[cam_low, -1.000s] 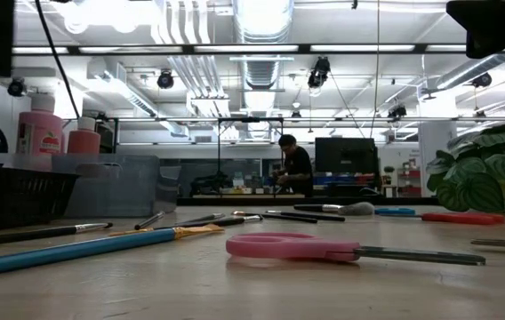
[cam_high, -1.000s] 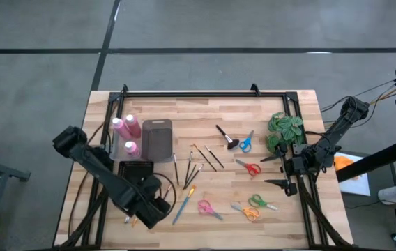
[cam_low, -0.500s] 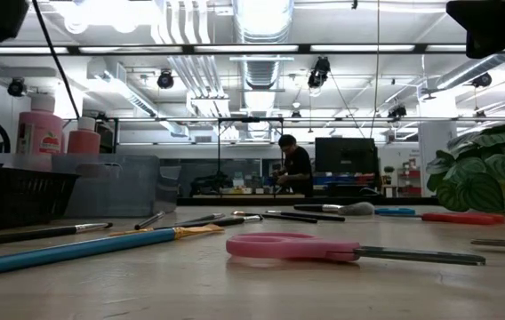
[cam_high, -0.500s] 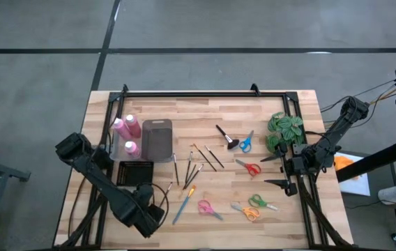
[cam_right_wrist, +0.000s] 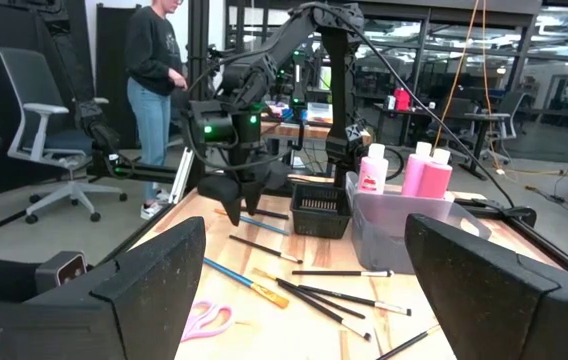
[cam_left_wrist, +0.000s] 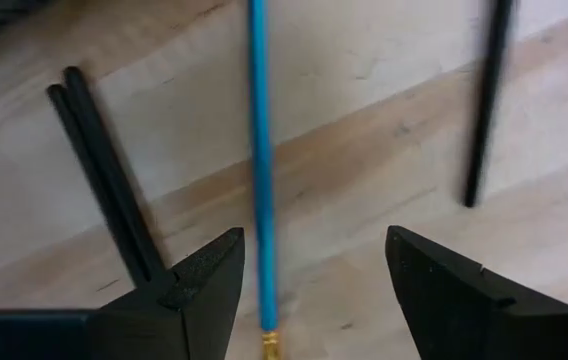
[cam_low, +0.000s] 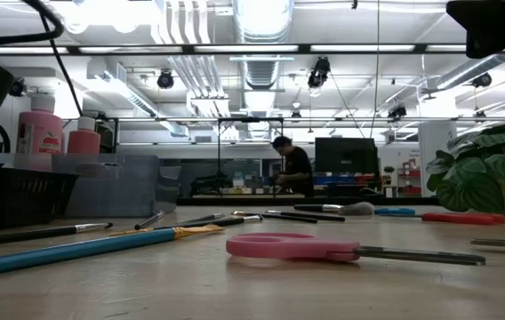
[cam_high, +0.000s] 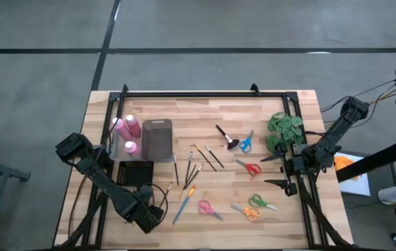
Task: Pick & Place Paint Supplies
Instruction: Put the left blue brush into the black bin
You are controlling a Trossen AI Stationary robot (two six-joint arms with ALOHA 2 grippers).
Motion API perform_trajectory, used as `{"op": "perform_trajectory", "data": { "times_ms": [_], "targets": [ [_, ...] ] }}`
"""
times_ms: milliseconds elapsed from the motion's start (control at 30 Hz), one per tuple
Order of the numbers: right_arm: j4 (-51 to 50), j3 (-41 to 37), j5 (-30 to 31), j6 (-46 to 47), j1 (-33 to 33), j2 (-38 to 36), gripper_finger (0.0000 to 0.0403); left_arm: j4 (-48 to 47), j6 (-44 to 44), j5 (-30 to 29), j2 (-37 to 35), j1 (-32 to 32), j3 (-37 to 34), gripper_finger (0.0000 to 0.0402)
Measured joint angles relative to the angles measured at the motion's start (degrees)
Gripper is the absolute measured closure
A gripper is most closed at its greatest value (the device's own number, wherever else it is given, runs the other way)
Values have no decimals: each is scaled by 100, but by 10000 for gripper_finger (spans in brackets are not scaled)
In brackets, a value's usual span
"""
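My left gripper (cam_left_wrist: 309,290) hangs open, pointing down, near the table's front left (cam_high: 146,216). Its fingers stand on either side of a blue-handled paintbrush (cam_left_wrist: 260,170) that lies flat on the wood, and they do not touch it. Two black brushes (cam_left_wrist: 104,180) lie beside it, and another (cam_left_wrist: 489,100) lies farther off. More thin brushes (cam_high: 194,164) and a long blue one (cam_high: 183,206) lie mid-table. A stubby black brush (cam_high: 226,137) lies farther back. Three pink bottles (cam_high: 126,132) stand upright in a clear bin. My right gripper (cam_high: 275,171) waits open at the right edge.
A grey bin (cam_high: 157,138) and a black basket (cam_high: 135,171) sit at the left. Blue (cam_high: 245,141), red (cam_high: 249,167), pink (cam_high: 208,208) and green and orange scissors (cam_high: 257,206) lie scattered. A leafy plant (cam_high: 285,131) stands at the right. A person (cam_right_wrist: 159,90) stands beyond the table.
My left gripper has come down toward the table and shifted a little toward the front left corner, rolling somewhat about its own axis. It has stayed open. The brushes have not moved.
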Motion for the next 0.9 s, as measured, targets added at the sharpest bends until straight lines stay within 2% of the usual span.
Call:
{"op": "perform_trajectory", "data": {
  "times_ms": [333,467,567,900],
  "targets": [
    [0,0,0,-10,0,-2,62,329,-26,81,-13,0,-259,161],
    [0,0,0,-9,1,-4,62,361,-23,83,-13,0,-259,177],
    [0,0,2,0,1,-4,62,398,-22,83,-13,4,-259,212],
    [0,0,0,-8,0,-2,62,508,-2,22,-9,4,-258,372]
  ]
}}
